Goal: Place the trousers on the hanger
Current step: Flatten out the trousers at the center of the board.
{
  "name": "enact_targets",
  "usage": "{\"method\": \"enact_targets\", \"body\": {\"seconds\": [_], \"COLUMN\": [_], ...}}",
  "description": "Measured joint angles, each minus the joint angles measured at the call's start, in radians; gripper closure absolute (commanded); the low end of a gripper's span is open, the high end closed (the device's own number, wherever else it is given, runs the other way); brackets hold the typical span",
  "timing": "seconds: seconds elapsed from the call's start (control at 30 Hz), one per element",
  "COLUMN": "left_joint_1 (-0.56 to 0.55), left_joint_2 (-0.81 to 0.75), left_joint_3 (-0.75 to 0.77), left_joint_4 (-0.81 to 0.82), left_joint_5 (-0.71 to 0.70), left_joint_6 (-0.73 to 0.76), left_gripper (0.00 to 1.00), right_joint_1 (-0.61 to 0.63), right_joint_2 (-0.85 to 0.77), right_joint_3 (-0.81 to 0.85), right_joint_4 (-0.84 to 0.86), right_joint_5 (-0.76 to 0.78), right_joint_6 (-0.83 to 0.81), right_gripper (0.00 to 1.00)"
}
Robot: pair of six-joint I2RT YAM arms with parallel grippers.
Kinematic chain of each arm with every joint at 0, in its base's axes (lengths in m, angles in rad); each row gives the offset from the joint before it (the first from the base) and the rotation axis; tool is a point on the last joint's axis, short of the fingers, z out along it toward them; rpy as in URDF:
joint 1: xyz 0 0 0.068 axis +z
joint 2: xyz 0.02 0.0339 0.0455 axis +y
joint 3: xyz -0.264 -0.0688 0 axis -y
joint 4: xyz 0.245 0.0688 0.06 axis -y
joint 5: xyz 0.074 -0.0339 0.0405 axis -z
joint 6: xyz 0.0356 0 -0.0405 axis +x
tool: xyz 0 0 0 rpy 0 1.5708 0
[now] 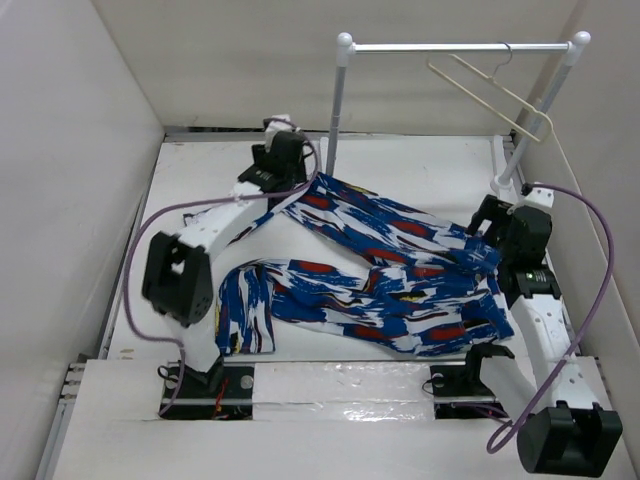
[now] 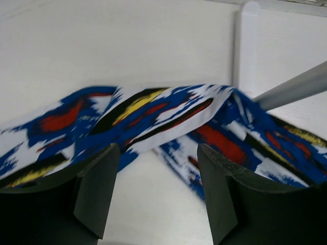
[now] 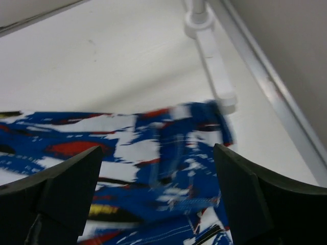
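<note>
The blue, white, red and black printed trousers (image 1: pixel 380 280) lie spread on the white table, one leg folded back at the front left. The cream hanger (image 1: pixel 500 95) hangs by its hook from the rail at the back right. My left gripper (image 1: pixel 290 195) is open and empty at a bend in one leg; in the left wrist view the fabric (image 2: pixel 153 112) lies just beyond the fingertips (image 2: pixel 99 178). My right gripper (image 1: pixel 482 248) is open and empty above the right end of the trousers (image 3: pixel 168 168), near the stand's foot.
A white two-post rail stand with a metal crossbar (image 1: pixel 455 46) stands at the back; its left post (image 1: pixel 335 120) rises beside my left gripper and its right foot (image 3: pixel 214 56) lies by the right wall. White walls enclose the table on three sides.
</note>
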Motion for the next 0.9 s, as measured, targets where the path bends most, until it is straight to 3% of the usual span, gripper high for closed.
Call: {"method": "enact_targets", "body": {"seconds": [0.07,0.1,0.13,0.2,0.33,0.43,0.7,0.9], "left_joint_1": [0.016,0.021,0.032,0.057,0.158,0.261,0.291,0.447], "left_joint_2": [-0.136,-0.187,-0.286,-0.423,-0.554,-0.581,-0.723,-0.747], "left_joint_3": [-0.157,-0.22,-0.343,-0.534,-0.796,-0.909,-1.036,-1.117], "left_joint_4": [0.037,0.07,0.093,0.139,0.196,0.202,0.171,0.213], "left_joint_5": [-0.015,-0.026,-0.039,-0.064,-0.052,-0.034,-0.084,-0.04], "left_joint_6": [-0.049,-0.08,-0.107,-0.177,-0.316,-0.41,-0.62,-0.68], "left_gripper": [0.43,0.45,0.45,0.46,0.45,0.46,0.48,0.49], "right_joint_1": [0.003,0.014,0.029,0.082,0.215,0.308,0.578,0.75], "right_joint_2": [-0.013,-0.036,-0.065,-0.126,-0.215,-0.248,-0.218,-0.161], "right_joint_3": [-0.002,-0.004,-0.004,-0.004,-0.006,-0.031,-0.087,-0.087], "right_joint_4": [0.019,0.034,0.046,0.075,0.089,0.102,0.089,0.089], "right_joint_5": [-0.065,-0.101,-0.138,-0.196,-0.304,-0.374,-0.399,-0.333], "right_joint_6": [0.0,-0.001,-0.007,-0.006,-0.032,-0.054,-0.122,-0.153], "right_gripper": [0.19,0.61,0.81,1.0,1.0,1.0,1.0,1.0]}}
